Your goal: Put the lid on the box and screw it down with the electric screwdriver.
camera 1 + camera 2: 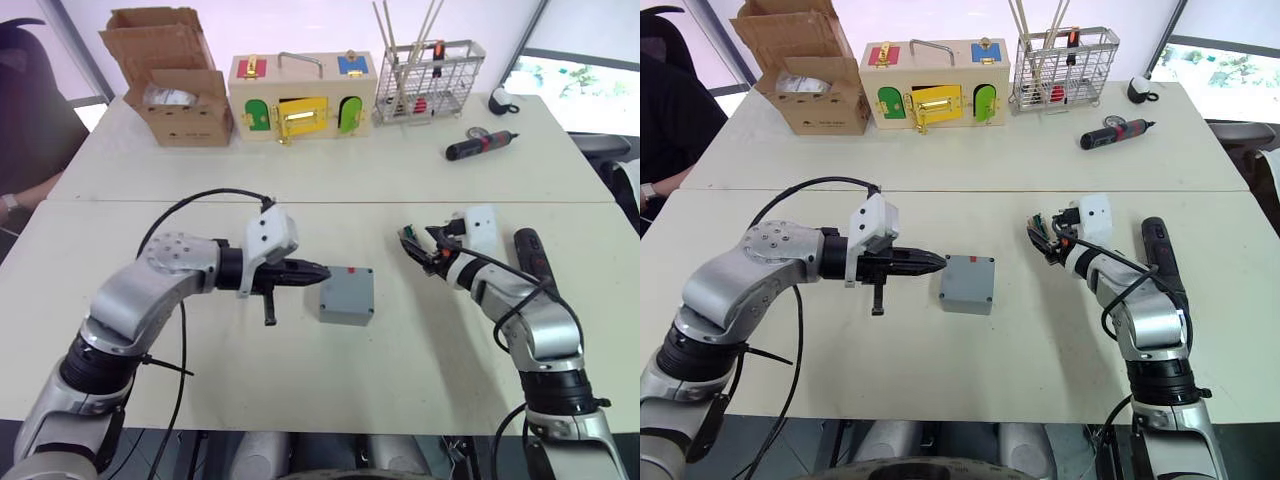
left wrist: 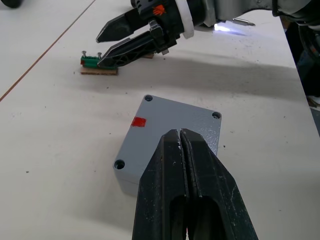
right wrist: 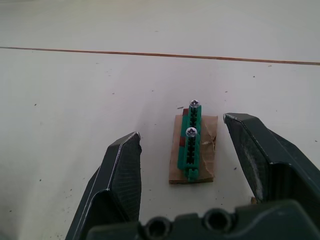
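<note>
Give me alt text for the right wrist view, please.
The right gripper hangs with its jaws open over a small green screw holder with two upright screws, glued on a brown card that lies on the white table. A thin seam crosses the tabletop beyond it.

silver arms, black cables, white wrist housings, black two-fingered end effectors

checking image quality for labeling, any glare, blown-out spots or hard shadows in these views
Left eye view: the window at far right is blown out; soft shadow under the box. Left wrist view: a bright glare patch at the screwdriver tip. Right wrist view: even light, faint shadow beside the green screw holder.
</note>
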